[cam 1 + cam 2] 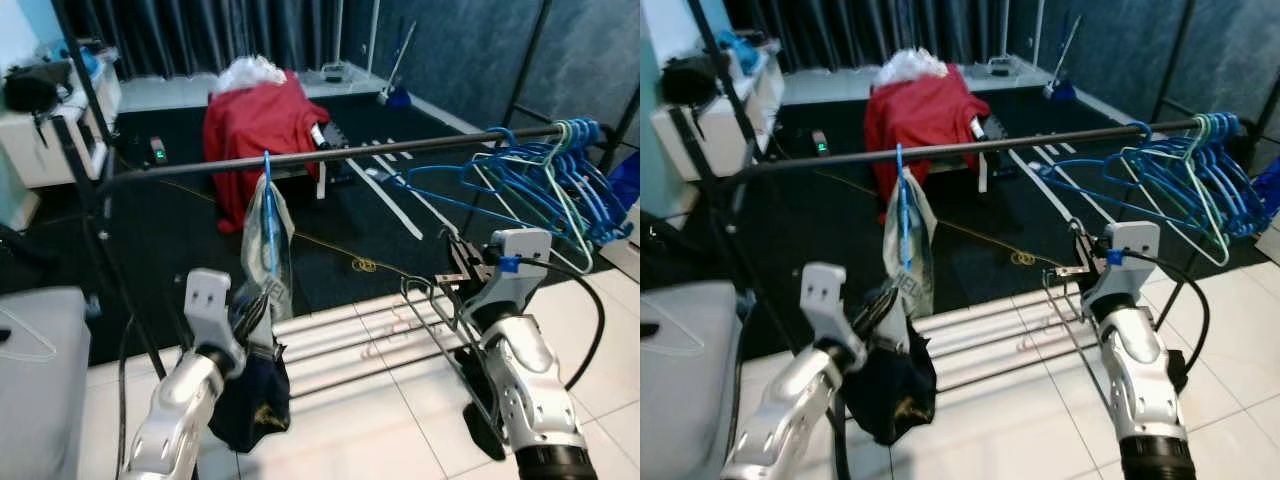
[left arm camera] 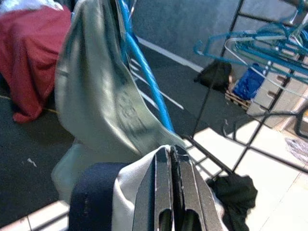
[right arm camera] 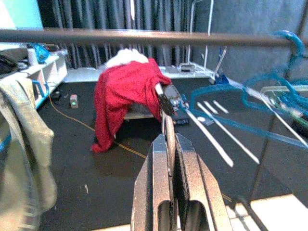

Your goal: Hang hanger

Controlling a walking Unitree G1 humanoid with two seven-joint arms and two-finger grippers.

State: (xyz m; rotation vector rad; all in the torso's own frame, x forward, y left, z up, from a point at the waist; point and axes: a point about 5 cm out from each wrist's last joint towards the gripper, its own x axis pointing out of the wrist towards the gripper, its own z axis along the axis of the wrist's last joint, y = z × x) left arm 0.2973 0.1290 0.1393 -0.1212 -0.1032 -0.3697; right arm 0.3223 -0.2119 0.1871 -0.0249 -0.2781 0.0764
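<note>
Two silver arms with pale grey wrist housings, black cables and long black end effector fingers (image 3: 166, 178).

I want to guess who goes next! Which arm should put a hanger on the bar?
Probably the right. The right gripper is shut on a thin wire hanger just below the rail. The left gripper is busy, shut on navy-and-white cloth.

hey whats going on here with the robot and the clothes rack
The robot stands at a clothes rail. A blue hanger carrying a pale garment is hooked on it. The left tool is shut on navy-and-white cloth. The right tool is shut on a thin wire hanger below the rail.
</note>
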